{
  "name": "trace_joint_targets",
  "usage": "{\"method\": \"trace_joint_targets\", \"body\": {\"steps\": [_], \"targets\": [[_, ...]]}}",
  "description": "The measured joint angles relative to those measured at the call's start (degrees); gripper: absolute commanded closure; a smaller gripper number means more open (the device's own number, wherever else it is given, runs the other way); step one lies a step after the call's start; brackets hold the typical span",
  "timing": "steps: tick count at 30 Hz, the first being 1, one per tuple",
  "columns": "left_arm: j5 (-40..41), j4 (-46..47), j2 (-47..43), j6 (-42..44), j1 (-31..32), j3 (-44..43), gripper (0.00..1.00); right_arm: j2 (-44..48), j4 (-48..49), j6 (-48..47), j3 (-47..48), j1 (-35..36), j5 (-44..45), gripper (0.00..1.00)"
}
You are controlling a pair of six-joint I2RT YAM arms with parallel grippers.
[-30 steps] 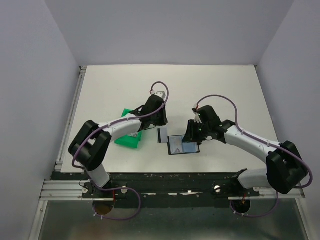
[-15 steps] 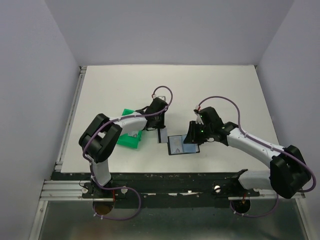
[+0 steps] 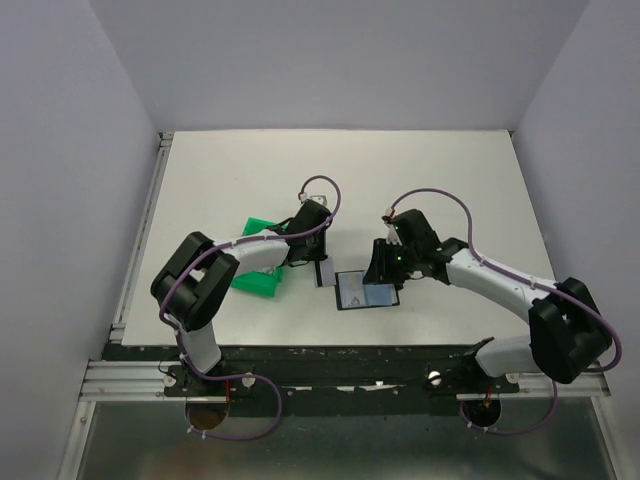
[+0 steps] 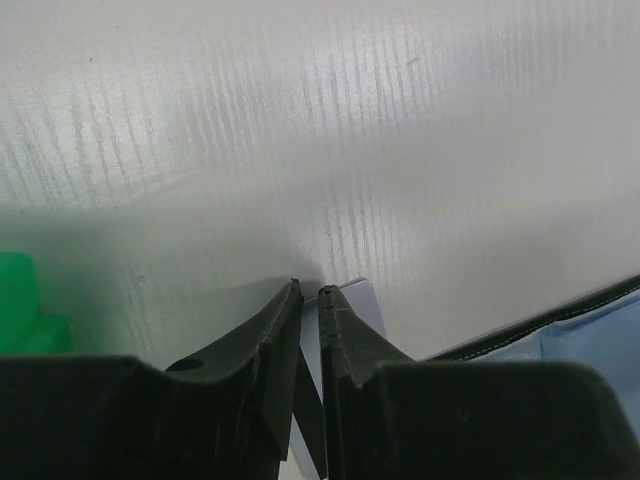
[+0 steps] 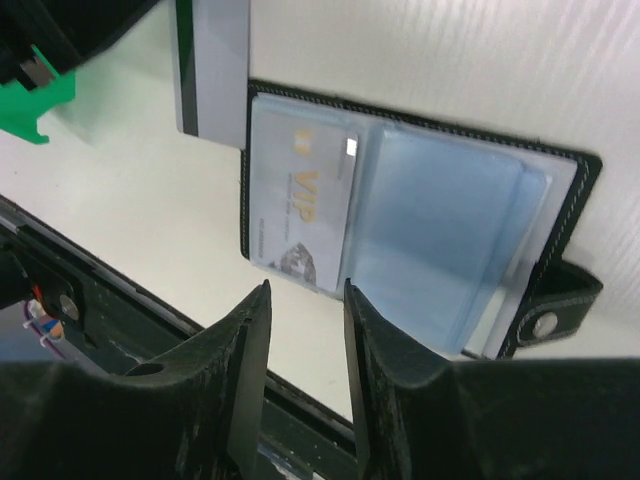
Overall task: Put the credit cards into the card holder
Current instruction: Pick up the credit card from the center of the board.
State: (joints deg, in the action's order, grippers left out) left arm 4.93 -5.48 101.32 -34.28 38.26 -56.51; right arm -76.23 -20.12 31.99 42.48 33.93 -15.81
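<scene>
Left gripper [image 4: 309, 291]: I am keeping its fingers almost together just over the end of a silver-grey card [image 5: 212, 70] lying on the table; a pale strip is showing between them in the left wrist view.
Right gripper [image 5: 303, 295]: its fingers are standing apart with nothing between them, hovering over the lower left part of the open card holder [image 5: 583, 195].
Card position: in the right wrist view the silver-grey card is sitting at the upper left of the frame, its dark stripe facing left, 1 corner overlapping the holder's upper left corner.
Holder: it is lying open on the table [image 3: 420, 180] just below centre of the overhead frame, stud [image 5: 545, 322] at its right edge.
Already in: 1 VIP card [image 5: 300, 210] is sitting in the left pocket; the pale blue sleeve [image 5: 440, 240] on the right is looking empty.
Just changed: over the last second the left arm is re-posing, its elbow ending further right in the overhead view, while the card is staying at the holder's edge. The right fingers are easing slightly wider.
Meaning: I am judging this as lining up to grip the card; the card is at the holder but not yet in a slot.
Risk: the card may be catching on the stitched border.
Nearby: the green bin [image 3: 255, 280] is sitting left of the card.
</scene>
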Motion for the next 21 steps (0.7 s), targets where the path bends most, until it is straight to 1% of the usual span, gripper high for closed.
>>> {"method": "trace_joint_targets", "body": {"steps": [5,9,10,12,14,17,21], "targets": [[1.1,-3.3,-1.9,0.2,0.0,-0.5,0.66,-7.3,1.6,-1.8,7.3,0.0,-1.6,0.56],[2.1,-4.4,-7.2,0.2,0.0,0.5,0.66,-12.9,4.5,-3.1,11.8,-0.5,-4.4,0.56],[2.2,-4.4,-9.7,0.2,-0.1,1.2,0.67,-14.4,5.1,-3.4,12.8,-0.7,-5.3,0.56],[2.2,-4.3,-12.8,-0.1,-0.1,2.7,0.73,-17.5,6.1,-3.9,14.3,-1.0,-7.0,0.56],[2.1,-3.7,-14.8,-0.7,-0.1,4.9,0.81,-20.4,6.8,-4.3,15.5,-1.4,-8.7,0.56],[1.7,-3.2,-15.8,-2.0,0.0,9.5,0.89,-23.8,7.4,-4.8,16.6,-1.8,-11.1,0.56],[1.4,-3.9,-14.9,-3.1,0.4,14.1,0.91,-26.4,8.0,-5.2,17.6,-2.1,-13.0,0.56]]}}
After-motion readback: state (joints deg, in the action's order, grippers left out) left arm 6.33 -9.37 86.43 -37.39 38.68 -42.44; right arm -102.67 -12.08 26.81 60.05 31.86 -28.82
